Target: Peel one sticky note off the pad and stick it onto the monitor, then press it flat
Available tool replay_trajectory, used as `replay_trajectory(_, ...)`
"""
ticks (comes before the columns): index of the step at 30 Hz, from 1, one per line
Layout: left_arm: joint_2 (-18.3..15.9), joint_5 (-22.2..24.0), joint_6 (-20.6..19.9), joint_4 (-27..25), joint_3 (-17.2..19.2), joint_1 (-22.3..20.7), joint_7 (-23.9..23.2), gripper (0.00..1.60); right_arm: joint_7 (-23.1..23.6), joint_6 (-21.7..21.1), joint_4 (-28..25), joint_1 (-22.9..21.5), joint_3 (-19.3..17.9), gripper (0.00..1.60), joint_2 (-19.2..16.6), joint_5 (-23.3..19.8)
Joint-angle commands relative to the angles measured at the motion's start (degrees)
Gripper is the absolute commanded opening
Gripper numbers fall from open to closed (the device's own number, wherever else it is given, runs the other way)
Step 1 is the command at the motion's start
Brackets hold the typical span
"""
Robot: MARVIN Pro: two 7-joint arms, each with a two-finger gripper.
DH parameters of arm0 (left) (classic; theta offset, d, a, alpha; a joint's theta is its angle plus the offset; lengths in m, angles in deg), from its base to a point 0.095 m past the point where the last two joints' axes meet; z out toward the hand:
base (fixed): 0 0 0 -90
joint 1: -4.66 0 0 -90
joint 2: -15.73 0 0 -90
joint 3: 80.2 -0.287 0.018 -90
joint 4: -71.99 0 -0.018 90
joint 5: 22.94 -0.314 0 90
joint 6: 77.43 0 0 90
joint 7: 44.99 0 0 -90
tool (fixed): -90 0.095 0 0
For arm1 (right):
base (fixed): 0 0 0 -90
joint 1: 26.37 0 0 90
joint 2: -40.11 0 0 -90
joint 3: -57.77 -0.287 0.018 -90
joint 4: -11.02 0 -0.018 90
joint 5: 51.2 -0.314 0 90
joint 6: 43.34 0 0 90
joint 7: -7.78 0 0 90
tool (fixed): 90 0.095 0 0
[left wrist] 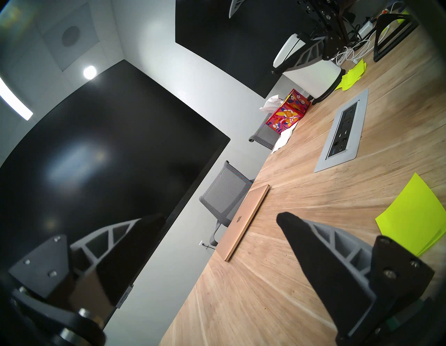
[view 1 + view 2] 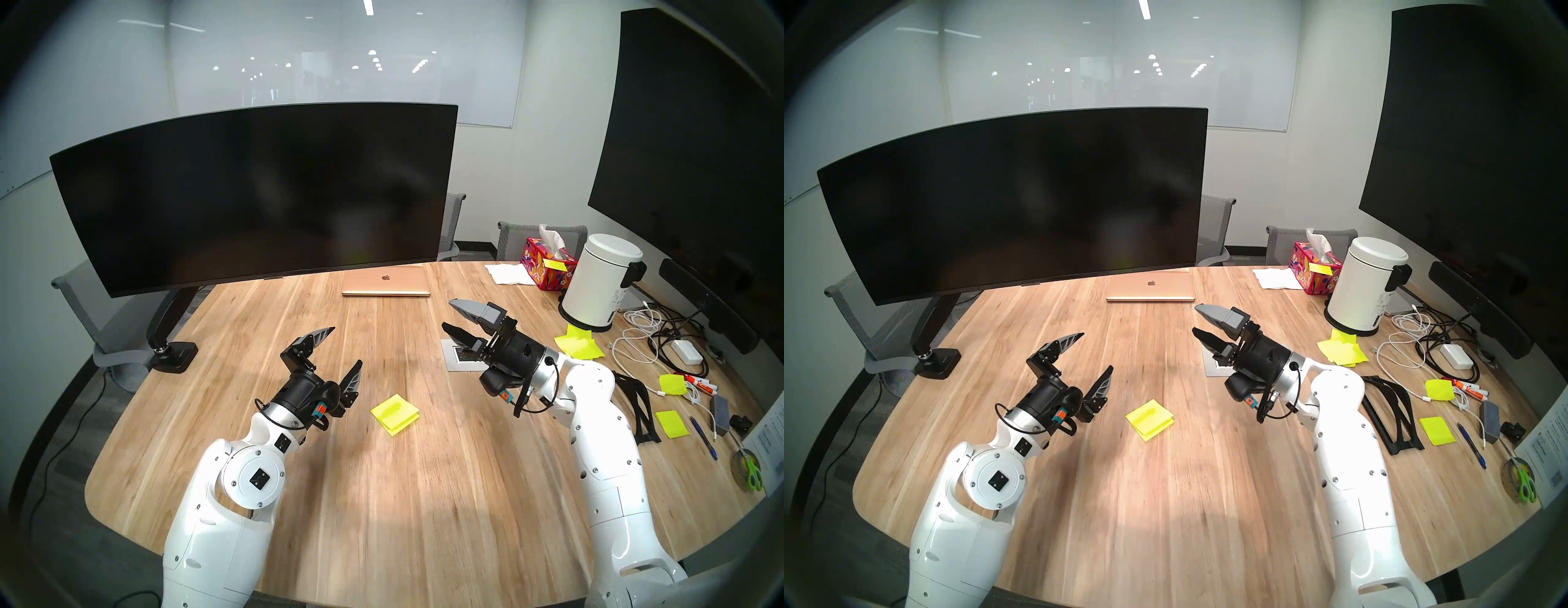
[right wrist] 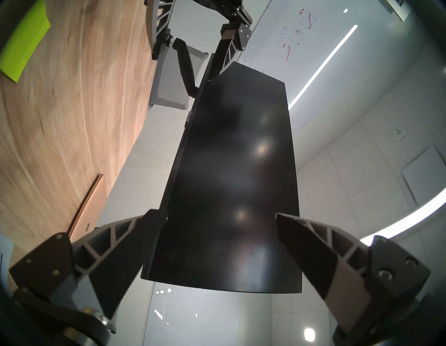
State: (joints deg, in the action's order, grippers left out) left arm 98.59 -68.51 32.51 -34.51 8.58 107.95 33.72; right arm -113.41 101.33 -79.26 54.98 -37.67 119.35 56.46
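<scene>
The pad (image 2: 394, 414) (image 2: 1149, 420) is a small neon yellow-green stack lying on the wooden table between my two arms; its top sticky note lies flat on it, slightly offset. It also shows at the edges of both wrist views, pad (image 1: 415, 215) (image 3: 23, 46). The monitor (image 2: 254, 195) (image 2: 1013, 199) (image 1: 96, 169) (image 3: 236, 181) is wide, curved and black, and stands at the back left on a jointed arm. My left gripper (image 2: 347, 346) (image 2: 1097, 352) (image 1: 217, 217) hovers open and empty just left of the pad. My right gripper (image 2: 446, 314) (image 2: 1194, 319) (image 3: 217, 213) is open and empty, raised to the pad's far right and pointing toward the monitor.
A shut gold laptop (image 2: 386, 282) lies under the monitor's right end. A socket plate (image 2: 460, 356) is set in the table below my right gripper. On the right are a tissue box (image 2: 547, 265), a white bin (image 2: 598, 288), a heap of yellow notes (image 2: 579, 346), cables (image 2: 653, 339) and a wall screen (image 2: 695, 140).
</scene>
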Motion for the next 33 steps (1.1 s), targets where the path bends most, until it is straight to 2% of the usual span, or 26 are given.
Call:
replay_trajectory(1, -0.32, 1.14, 0.47, -0.74, 1.00, 0.32, 0.07, 1.60, 2.45, 0.33, -3.60, 0.10, 0.07, 1.60, 2.20, -1.32)
replay_trajectory(9, -0.89, 2.71, 1.39, 0.32, 2.76, 0.00, 0.01, 1.60, 6.41, 0.33, -2.45, -0.15, 0.12, 1.60, 1.13, -1.10)
replay_trajectory(10, -0.89, 2.93, 1.44, 0.53, 2.84, -0.11, -0.08, 1.60, 7.23, 0.33, -1.99, -0.39, 0.56, 1.60, 0.12, -2.61)
replay_trajectory(15, -0.90, 2.93, 1.61, 0.72, 2.84, -0.28, 0.10, 1.60, 8.16, 0.33, -2.52, -0.51, 1.33, 1.60, -1.44, -4.33)
replay_trajectory(20, -1.35, 3.08, 1.76, 0.76, 3.37, 0.07, 0.05, 1.60, 9.81, 0.33, -4.22, 0.18, 2.13, 1.60, -2.28, -6.15)
replay_trajectory(26, -2.16, 4.19, 2.50, 1.39, 4.25, 0.33, -0.42, 1.60, 12.87, 0.33, -8.80, 3.35, 2.27, 1.60, -3.98, -9.87)
replay_trajectory(33, -2.92, 5.22, 3.79, 0.82, 4.68, 0.87, -0.88, 1.60, 16.12, 0.33, -10.96, 4.38, 2.47, 1.60, -4.60, -12.61)
